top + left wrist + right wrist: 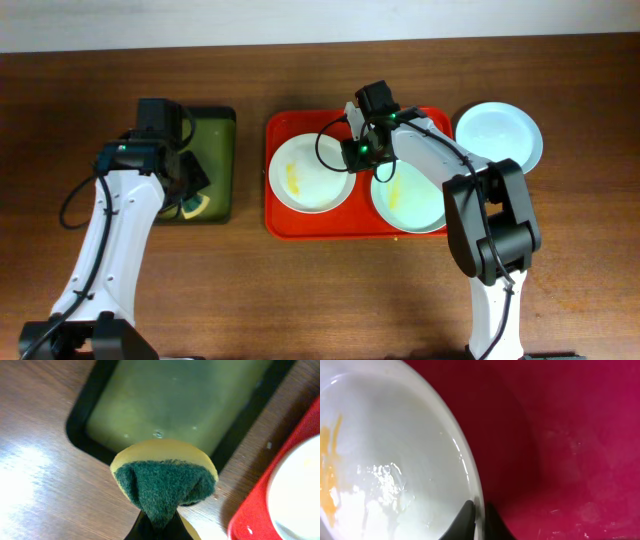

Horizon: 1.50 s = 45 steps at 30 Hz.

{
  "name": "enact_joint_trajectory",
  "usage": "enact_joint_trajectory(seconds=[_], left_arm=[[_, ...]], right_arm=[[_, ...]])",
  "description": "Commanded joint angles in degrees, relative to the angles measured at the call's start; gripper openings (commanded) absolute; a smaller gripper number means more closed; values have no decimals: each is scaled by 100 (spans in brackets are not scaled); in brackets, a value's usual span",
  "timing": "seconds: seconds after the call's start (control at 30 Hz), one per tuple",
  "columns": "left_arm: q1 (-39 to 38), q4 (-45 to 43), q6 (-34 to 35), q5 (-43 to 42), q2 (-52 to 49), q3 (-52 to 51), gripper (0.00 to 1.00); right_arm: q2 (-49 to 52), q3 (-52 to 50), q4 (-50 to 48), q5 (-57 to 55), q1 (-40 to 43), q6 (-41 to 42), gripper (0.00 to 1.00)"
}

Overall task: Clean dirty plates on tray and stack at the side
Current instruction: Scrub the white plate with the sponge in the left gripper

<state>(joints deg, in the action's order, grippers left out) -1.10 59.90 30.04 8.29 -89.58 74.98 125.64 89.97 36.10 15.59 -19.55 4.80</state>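
Right jaws pinch the white plate (395, 460) by its rim on the red tray (560, 435); left jaws clamp a sponge (162, 482) toward the left edge of the worktop (320, 290).

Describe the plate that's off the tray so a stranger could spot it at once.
Find the large red tray in the middle of the wooden table. Just off its right end, by the far corner, a pale aqua plate sits on the wood. Unlike the white plate and the other aqua plate, both on the tray and smeared yellow, it looks clean.
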Motion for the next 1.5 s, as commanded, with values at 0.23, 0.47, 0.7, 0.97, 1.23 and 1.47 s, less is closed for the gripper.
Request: enact_joint_trajectory(seconds=[0.23, 0.47, 0.7, 0.97, 1.23, 1.47], left_arm=[[-1447, -852, 695, -319, -177, -33, 0], [-2164, -2417, 809, -859, -1486, -33, 0], [-2490, -3757, 743, -872, -2621, -33, 0], [-2481, -3134, -168, 1071, -2914, -24, 0], [-2457, -1738, -190, 1784, -2590, 737, 0], [-2463, -1821, -186, -1333, -2380, 922, 0]], right_arm=[[251, -20, 916, 24, -68, 13, 4], [251, -72, 911, 24, -63, 426, 4], [251, -83, 870, 24, -63, 426, 4], [251, -83, 870, 22, -63, 424, 4], [251, -83, 870, 22, -63, 424, 4], [251, -83, 866, 22, -63, 426, 4]])
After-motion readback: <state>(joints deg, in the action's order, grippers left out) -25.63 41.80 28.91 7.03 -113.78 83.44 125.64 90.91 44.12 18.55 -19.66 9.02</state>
